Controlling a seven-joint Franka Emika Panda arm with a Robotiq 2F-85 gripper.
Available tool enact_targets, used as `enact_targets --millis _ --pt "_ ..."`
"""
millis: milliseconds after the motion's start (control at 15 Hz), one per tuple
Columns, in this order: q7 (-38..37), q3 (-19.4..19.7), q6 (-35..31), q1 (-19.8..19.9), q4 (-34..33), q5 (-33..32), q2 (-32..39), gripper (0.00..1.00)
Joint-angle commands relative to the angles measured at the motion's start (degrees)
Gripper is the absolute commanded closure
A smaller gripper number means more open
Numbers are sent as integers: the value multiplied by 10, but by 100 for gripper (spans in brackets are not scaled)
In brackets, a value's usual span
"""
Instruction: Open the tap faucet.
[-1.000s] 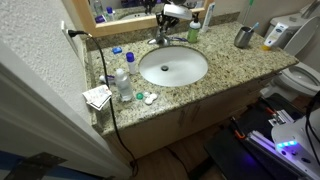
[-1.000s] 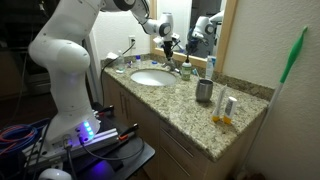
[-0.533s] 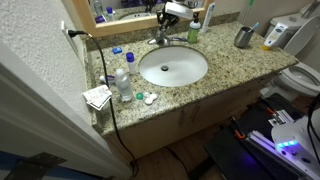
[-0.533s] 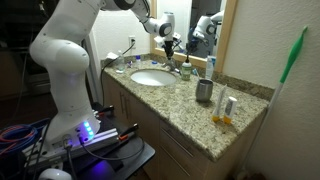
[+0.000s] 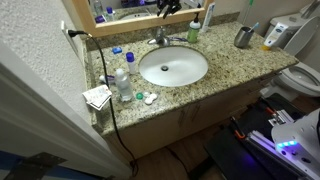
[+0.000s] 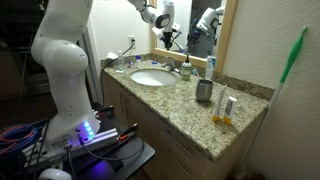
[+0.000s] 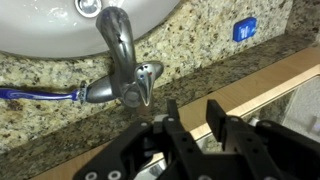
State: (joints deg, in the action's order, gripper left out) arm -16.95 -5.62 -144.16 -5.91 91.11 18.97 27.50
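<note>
Gripper (image 7: 193, 112), claw narrowly spread and empty, is hovering over the tap faucet (image 7: 118, 40) at the countertop (image 7: 225, 65) back edge, presumably needing descent onto a handle (image 7: 147, 78) next.

High in front, an exterior view looks down on the tabletop (image 5: 235, 75); an exterior view sights across the shared sink (image 6: 150, 77) from one end. Wrist view: close above the tap faucet (image 7: 118, 50), fingers (image 7: 215, 118) at 6 o'clock.

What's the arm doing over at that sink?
The Franka arm's gripper hovers just above the chrome tap faucet, jaws slightly apart and holding nothing. It touches neither the spout nor the handle. No water can be seen running into the white basin.
</note>
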Motion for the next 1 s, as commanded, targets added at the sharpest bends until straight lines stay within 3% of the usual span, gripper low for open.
enact_targets --millis 0,267,400,800,867,933 --pt "19 -8 35 6 43 1 -37 33" --pt "-30 19 57 -21 33 -61 -16 5" --pt "-66 36 59 -34 18 -98 3 0" --pt "-96 50 64 -45 -38 -127 67 0" --pt "-99 52 64 -47 -49 -129 77 6" --pt "-102 54 64 -48 -60 -130 87 27"
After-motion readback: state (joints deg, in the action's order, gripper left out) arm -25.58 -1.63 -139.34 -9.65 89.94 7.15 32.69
